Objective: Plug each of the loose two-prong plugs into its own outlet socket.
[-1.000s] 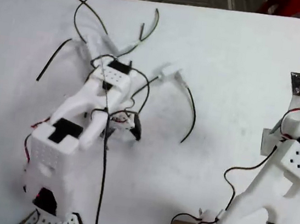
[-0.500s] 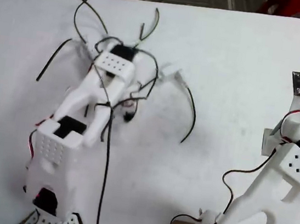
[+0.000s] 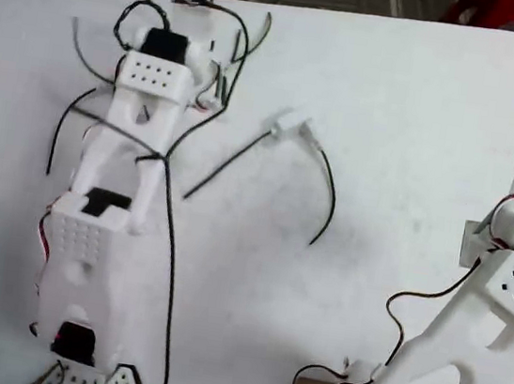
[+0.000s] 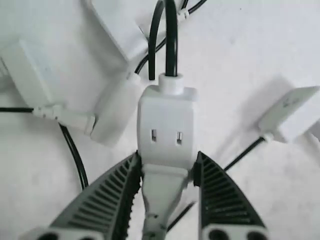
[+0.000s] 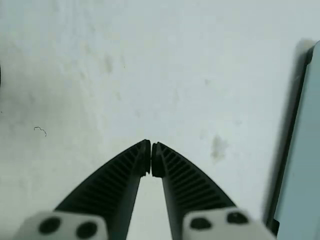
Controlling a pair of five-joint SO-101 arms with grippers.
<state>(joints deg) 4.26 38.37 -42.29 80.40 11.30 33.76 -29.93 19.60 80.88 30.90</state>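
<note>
Plug meets socket on the white table (image 3: 421, 100): a white two-prong plug (image 4: 161, 192) is gripped by the left gripper (image 4: 167, 160), with the ribbed black fingers (image 4: 117, 192) closed narrowly on its two sides. The plug's front end is pressed against the near end of a white outlet socket (image 4: 166, 125). Two slots are seen on the socket's upper face, and the prongs themselves are hidden. One black cord is seen leaving the socket's far end.

A second white plug (image 4: 114, 112) is seen lying just beside the socket, joined to a thin black lead. A third white plug (image 4: 292, 112) is seen lying apart on the socket's other side, and a white adapter block (image 4: 25, 75) is seen farther off beyond the second plug.

In the high view, the left arm (image 3: 114, 164) is stretched out toward the far edge of the table, among looping black leads. A joined white plug piece (image 3: 289, 125) is seen lying in the middle of the table, well apart from that arm, with a curved black lead trailing from it.

The right arm (image 3: 476, 325) is held back at the near right corner. The right gripper (image 5: 151, 152) is fully closed, its tips touching and nothing held between them, above bare tabletop. A pale panel (image 5: 300, 150) is seen just beside it.
</note>
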